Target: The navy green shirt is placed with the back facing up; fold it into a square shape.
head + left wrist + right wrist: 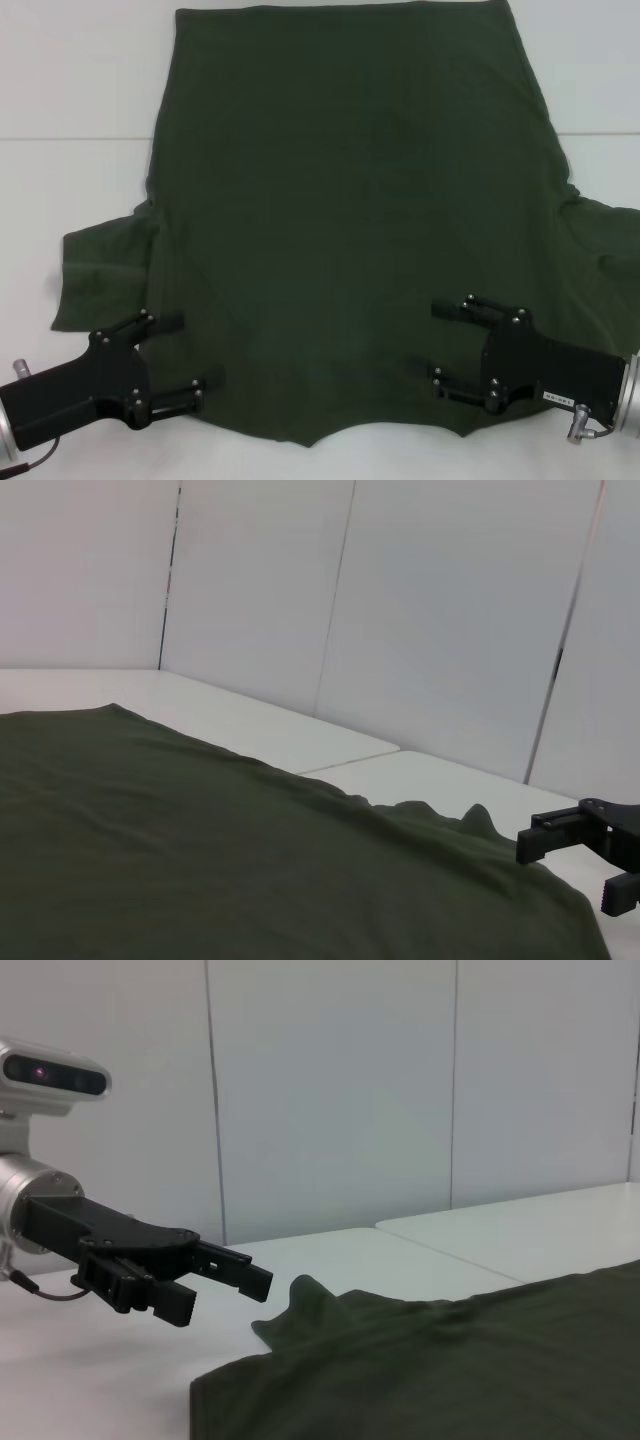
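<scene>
The navy green shirt [340, 220] lies spread flat on the white table, plain side up, hem at the far end and shoulders toward me. Its sleeves reach out left [100, 270] and right [610, 250]. My left gripper [180, 356] is open at the shirt's near left shoulder edge, fingers spread over the cloth border. My right gripper [441, 347] is open above the near right shoulder area. In the left wrist view the shirt [220, 860] fills the foreground and the right gripper [572, 864] shows far off. The right wrist view shows the left gripper [225, 1298] hovering open beside the shirt [450, 1370].
The white table [70, 90] has a seam running across it [60, 138]. White wall panels [400, 610] stand behind the table. The shirt's far hem reaches the head view's top edge.
</scene>
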